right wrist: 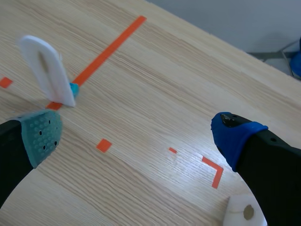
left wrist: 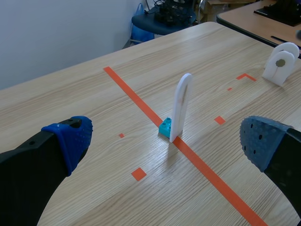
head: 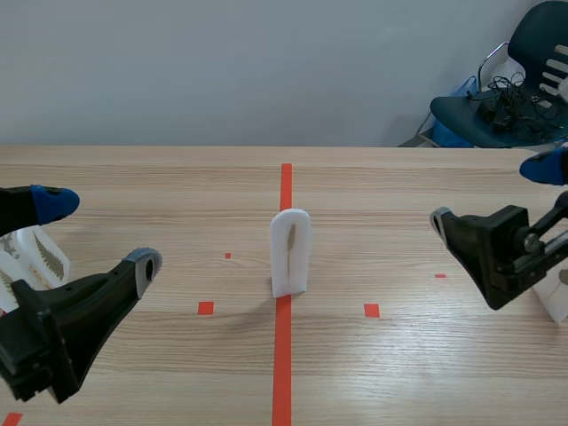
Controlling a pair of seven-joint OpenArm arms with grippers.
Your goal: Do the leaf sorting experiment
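A white arch-shaped stand (head: 289,251) is upright on the red centre line, with a slim pale leaf on its face. The left wrist view shows this stand (left wrist: 181,106) edge-on ahead of my fingers, a small teal block (left wrist: 165,127) at its foot. The right wrist view has the same stand (right wrist: 47,70) and teal block (right wrist: 74,88). My left gripper (head: 99,233) hovers open at the near left, holding nothing. My right gripper (head: 491,193) hovers open at the right, also holding nothing.
White leaf stands (head: 31,262) sit at the left table edge, partly behind my left arm. Another white stand (head: 555,297) is at the right edge, also seen as a stand (left wrist: 281,62) with a round brown piece. A dark chair (head: 506,98) stands beyond the table.
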